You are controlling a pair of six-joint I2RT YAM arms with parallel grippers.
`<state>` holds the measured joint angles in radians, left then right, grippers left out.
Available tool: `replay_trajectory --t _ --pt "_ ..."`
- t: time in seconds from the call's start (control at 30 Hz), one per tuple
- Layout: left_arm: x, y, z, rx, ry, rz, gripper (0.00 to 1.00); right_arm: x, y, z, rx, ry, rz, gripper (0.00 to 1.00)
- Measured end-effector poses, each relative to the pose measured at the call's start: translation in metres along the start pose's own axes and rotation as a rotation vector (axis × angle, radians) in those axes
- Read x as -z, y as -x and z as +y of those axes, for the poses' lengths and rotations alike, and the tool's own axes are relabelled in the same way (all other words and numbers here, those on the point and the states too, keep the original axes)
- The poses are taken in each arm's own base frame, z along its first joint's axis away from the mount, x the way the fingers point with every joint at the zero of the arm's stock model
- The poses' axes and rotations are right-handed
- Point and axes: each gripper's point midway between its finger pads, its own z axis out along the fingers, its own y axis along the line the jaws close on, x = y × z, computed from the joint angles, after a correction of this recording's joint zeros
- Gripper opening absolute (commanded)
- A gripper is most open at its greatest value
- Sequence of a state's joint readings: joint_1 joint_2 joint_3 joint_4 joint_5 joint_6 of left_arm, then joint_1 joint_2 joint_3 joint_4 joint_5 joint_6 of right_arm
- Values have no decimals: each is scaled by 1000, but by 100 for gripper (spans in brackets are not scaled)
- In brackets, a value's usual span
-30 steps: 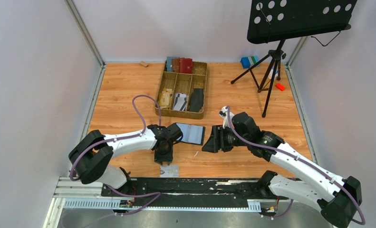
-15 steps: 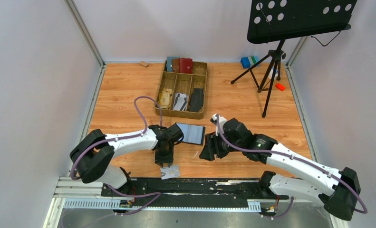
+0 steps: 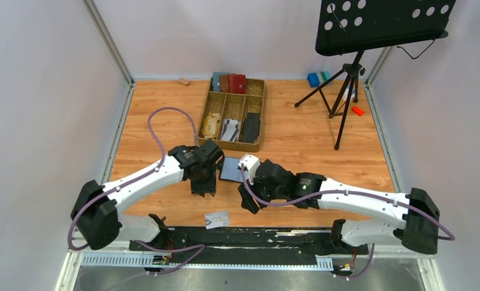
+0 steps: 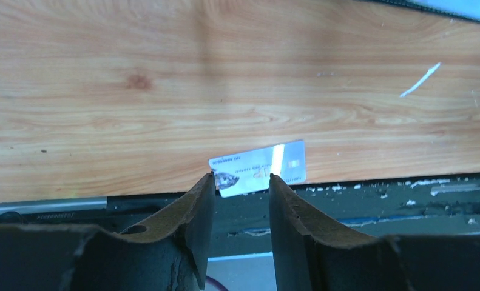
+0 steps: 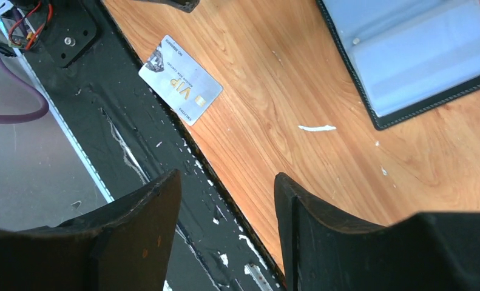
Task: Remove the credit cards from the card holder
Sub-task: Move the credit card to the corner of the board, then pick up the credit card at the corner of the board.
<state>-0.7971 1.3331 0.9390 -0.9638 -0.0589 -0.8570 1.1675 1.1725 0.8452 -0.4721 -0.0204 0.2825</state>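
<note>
The card holder (image 3: pixel 232 170) lies open on the wooden table, grey-blue sleeve pages up, also seen in the right wrist view (image 5: pixel 416 51). One light grey credit card (image 3: pixel 217 219) lies flat at the table's near edge, overhanging the black rail (image 4: pixel 258 168) (image 5: pixel 181 88). My left gripper (image 3: pixel 203 189) (image 4: pixel 240 177) hangs open and empty just left of the holder, a little above the table and short of the card. My right gripper (image 3: pixel 247 200) (image 5: pixel 228 176) is open and empty in front of the holder, over the table's near edge.
A partitioned wooden tray (image 3: pixel 230 145) at the back holds red, brown and blue wallets, cards and a long black piece. A music stand (image 3: pixel 346 73) on a tripod stands back right, with a blue block (image 3: pixel 313 79) and a red piece (image 3: pixel 357 111). A black rail (image 3: pixel 255 237) runs along the front.
My left gripper has pulled back from the near edge, away from the card lying there. My right arm has swung left and now sits in front of the card holder.
</note>
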Motion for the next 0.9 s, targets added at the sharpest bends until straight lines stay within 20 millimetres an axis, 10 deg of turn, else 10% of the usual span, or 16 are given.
replay_trajectory --t 0.43,0.9 --pt "-6 -89 35 134 -108 185 74 -54 -15 25 -190 159 107 38" --pt "-23 -107 27 218 -181 223 65 -102 -40 19 -469 208 272 3"
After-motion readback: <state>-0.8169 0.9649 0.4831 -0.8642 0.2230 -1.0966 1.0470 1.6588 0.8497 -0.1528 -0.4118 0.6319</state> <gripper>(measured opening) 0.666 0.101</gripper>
